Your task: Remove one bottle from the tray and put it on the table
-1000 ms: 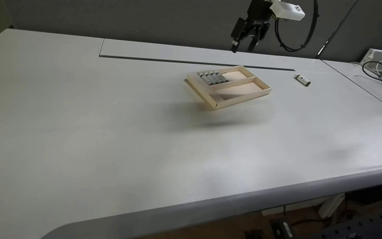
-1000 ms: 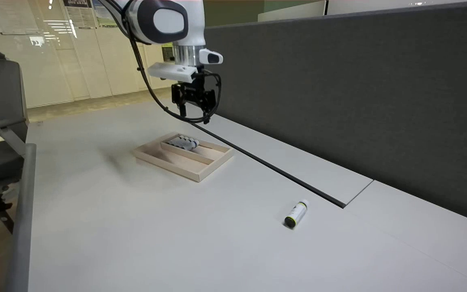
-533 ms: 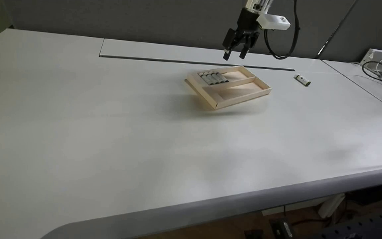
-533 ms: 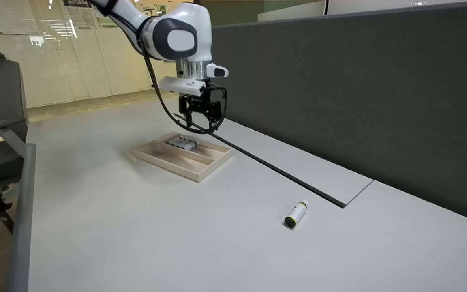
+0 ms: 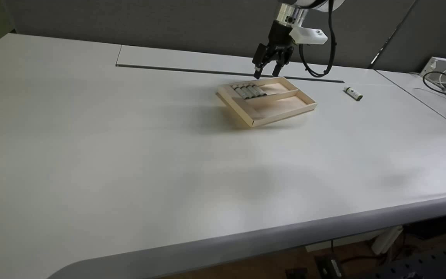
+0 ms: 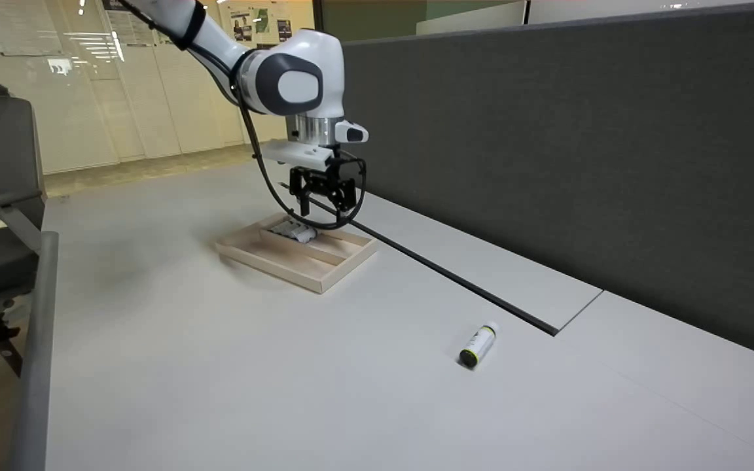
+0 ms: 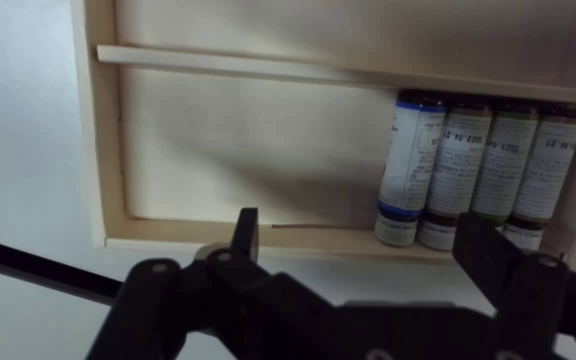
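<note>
The light-wood tray lies on the white-grey table in both exterior views. Several white-labelled bottles lie side by side at one end of its back compartment. In the wrist view the bottle with blue bands is the innermost of the row, with bare tray floor beside it. My gripper is open and empty, above the tray's back rim. In the wrist view its fingers stand wide apart, and the right finger covers part of the bottles' caps.
A loose bottle lies on the table away from the tray. A dark seam runs behind the tray, with a grey partition beyond. A black cable loops from my arm. Wires lie at the table's far end.
My gripper has come down and toward the tray's bottle end, left in an exterior view, staying open. The tray and all bottles have not moved.
</note>
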You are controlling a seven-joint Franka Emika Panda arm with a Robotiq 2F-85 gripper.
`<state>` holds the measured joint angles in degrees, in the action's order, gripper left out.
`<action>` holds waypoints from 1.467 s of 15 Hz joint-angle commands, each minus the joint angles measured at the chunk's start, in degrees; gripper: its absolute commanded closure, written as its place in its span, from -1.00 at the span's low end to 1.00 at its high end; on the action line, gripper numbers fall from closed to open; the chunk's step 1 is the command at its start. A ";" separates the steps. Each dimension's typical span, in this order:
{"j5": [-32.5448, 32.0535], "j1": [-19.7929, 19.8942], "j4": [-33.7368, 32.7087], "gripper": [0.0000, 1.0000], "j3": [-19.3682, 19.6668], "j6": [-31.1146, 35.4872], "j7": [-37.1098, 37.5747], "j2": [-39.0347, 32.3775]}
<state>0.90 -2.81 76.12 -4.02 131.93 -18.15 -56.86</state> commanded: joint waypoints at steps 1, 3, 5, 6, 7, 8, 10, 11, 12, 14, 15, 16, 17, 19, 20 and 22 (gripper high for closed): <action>-1.42 -0.34 -3.93 -1.00 -0.17 -3.60 2.21 -2.05; -1.30 -0.25 -4.26 -1.00 -0.26 -4.14 2.01 -2.33; -1.25 -0.14 -4.52 -1.00 -0.34 -4.40 1.74 -2.83; -1.24 -0.11 -4.57 -1.00 -0.33 -4.49 1.73 -3.08; -1.22 -0.07 -4.57 -1.00 -0.36 -4.55 1.66 -3.26; -1.26 -0.09 -4.56 -1.00 -0.34 -4.54 1.63 -3.45; -1.36 -0.14 -4.59 -1.00 -0.28 -4.39 1.64 -3.81; -1.42 -0.19 -4.61 -1.00 -0.24 -4.36 1.64 -3.98; -1.46 -0.20 -4.64 -1.00 -0.21 -4.29 1.65 -4.16; -1.79 -0.31 -4.63 -1.00 0.03 -4.07 1.71 -4.43; -2.19 -0.41 -4.64 -1.00 0.32 -4.10 1.82 -4.46; -2.63 -0.45 -4.60 -1.00 0.54 -3.98 1.86 -4.41; -3.19 -0.48 -4.44 -1.00 0.91 -3.86 1.96 -4.20; -4.41 -0.48 -4.52 -1.00 1.82 -3.68 2.26 -4.01; -4.79 -0.38 -4.67 -1.00 2.22 -3.66 2.39 -3.91; -5.65 -0.26 -5.06 -1.00 2.94 -3.71 2.54 -3.69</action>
<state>-2.60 -3.01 73.31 -2.18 129.35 -18.10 -60.13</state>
